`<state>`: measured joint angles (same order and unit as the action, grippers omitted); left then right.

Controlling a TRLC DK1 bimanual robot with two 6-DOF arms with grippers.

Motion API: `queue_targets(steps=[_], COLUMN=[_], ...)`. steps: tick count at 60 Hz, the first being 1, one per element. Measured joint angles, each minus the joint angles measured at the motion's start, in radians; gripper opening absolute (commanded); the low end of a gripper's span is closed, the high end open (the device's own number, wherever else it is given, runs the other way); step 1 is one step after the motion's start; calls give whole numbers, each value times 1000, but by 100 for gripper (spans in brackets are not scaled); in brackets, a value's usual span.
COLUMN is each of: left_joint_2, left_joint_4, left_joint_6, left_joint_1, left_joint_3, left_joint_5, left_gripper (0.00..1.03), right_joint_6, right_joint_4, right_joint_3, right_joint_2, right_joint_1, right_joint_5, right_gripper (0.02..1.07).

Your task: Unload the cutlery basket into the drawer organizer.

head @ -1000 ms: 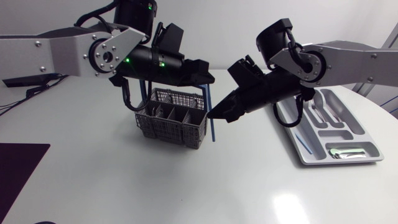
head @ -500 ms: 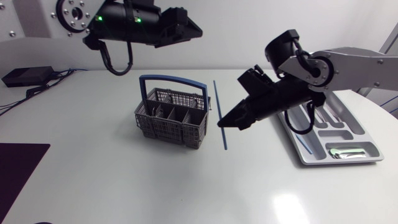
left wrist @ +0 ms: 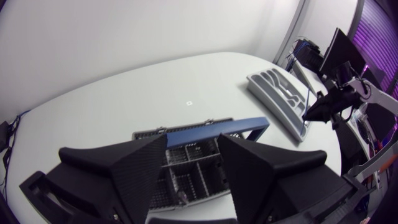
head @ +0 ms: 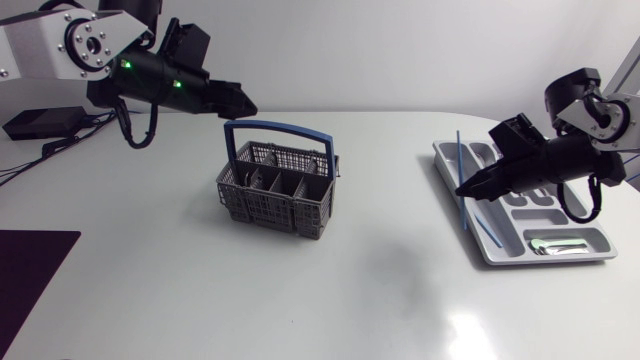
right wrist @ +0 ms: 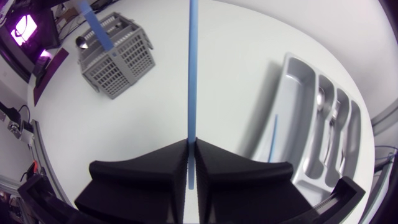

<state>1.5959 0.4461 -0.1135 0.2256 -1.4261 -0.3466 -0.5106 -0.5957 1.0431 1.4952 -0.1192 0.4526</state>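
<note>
Gripping blue stick (head: 459, 155) in right gripper (head: 463, 190) over organizer (head: 560, 261) edge | left gripper (head: 246, 105) parted near basket (head: 275, 200)

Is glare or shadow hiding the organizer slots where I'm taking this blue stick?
Head view: glare patch on bare table, clear of the organizer; slots evenly lit. Right wrist view: fisheye bows the organizer; blue stick in the right gripper shows plainly.

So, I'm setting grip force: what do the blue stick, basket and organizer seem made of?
The blue stick: probably plastic, matte, uniformly coloured, thin, straight. The basket: grey moulded plastic, matte, fine grid walls, blue handle. The organizer: likely light grey plastic, slightly glossy, rounded moulded compartments.
</note>
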Motion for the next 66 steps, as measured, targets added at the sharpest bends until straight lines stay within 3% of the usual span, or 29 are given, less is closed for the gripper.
queue_targets(steps=[17, 37, 41, 47, 53, 66], left_joint_2=[-1, -8, -14, -19, -20, -19], left_joint_4=[67, 143, 148, 152, 166, 203], left_joint_6=[-92, -117, -119, -119, -119, -106], left_joint_1=[-6, 46, 63, 100, 141, 221], left_joint_3=[73, 104, 105, 105, 105, 105], left_joint_5=[140, 221, 245, 284, 335, 473], left_gripper=[60, 60, 60, 59, 59, 55], right_joint_6=[-19, -14, -13, -10, -6, -6], right_joint_4=[2, 63, 72, 77, 77, 76], right_joint_3=[0, 12, 14, 18, 21, 23], right_joint_2=[65, 216, 236, 252, 253, 250], right_joint_1=[-108, -166, -165, -166, -167, -184], right_joint_5=[-133, -216, -223, -223, -223, -223], right_gripper=[8, 12, 25, 69, 100, 103])
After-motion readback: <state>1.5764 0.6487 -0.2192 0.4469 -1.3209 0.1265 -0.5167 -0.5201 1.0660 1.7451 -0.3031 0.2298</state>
